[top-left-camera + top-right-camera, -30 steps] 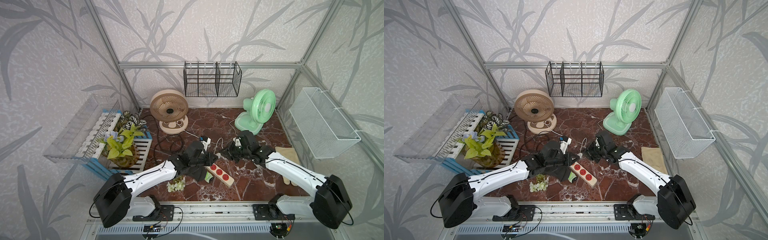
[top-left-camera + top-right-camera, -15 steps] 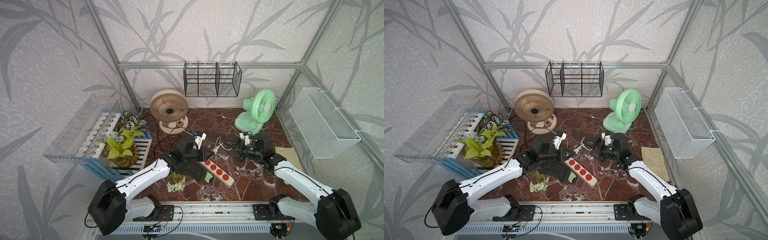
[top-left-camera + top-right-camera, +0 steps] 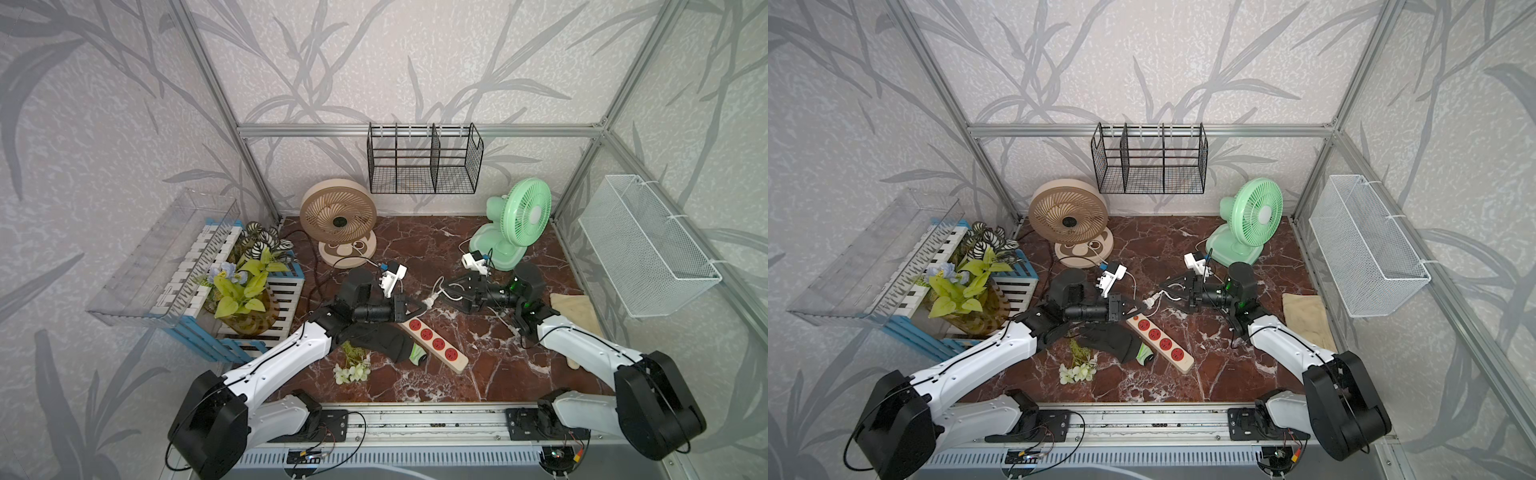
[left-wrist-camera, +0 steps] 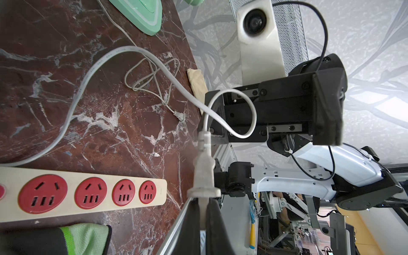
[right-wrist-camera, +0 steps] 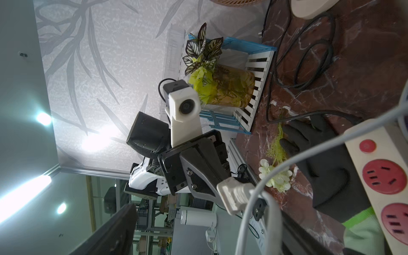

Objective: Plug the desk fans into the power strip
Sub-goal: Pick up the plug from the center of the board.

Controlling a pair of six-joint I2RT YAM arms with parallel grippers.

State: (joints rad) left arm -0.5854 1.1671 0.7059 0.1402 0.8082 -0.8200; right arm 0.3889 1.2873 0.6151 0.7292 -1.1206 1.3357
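The power strip [image 3: 434, 343] [image 3: 1160, 338] lies on the marble top, its red sockets [image 4: 90, 192] face up and free. My left gripper [image 3: 419, 309] [image 4: 204, 203] is shut on a white plug [image 4: 204, 174] [image 5: 234, 196], holding it by the prong end just above the strip's far end. The plug's grey-white cord [image 4: 88, 72] loops back over the table. My right gripper [image 3: 451, 293] [image 5: 205, 231] faces the plug from the right, open, with the cord hanging between its spread fingers. A green desk fan [image 3: 515, 224] and a beige desk fan [image 3: 338, 220] stand at the back.
A black glove with a green cuff [image 3: 386, 340] lies against the strip, with fake flowers [image 3: 353, 370] beside it. A thin cord with a small plug [image 4: 181, 116] lies on the marble. A crate with plants [image 3: 249, 291] is at the left, and a beige cloth [image 3: 577, 307] at the right.
My right gripper has opened, let go of the plug and drawn back to the right. The left gripper keeps the plug and has shifted a little to the left.
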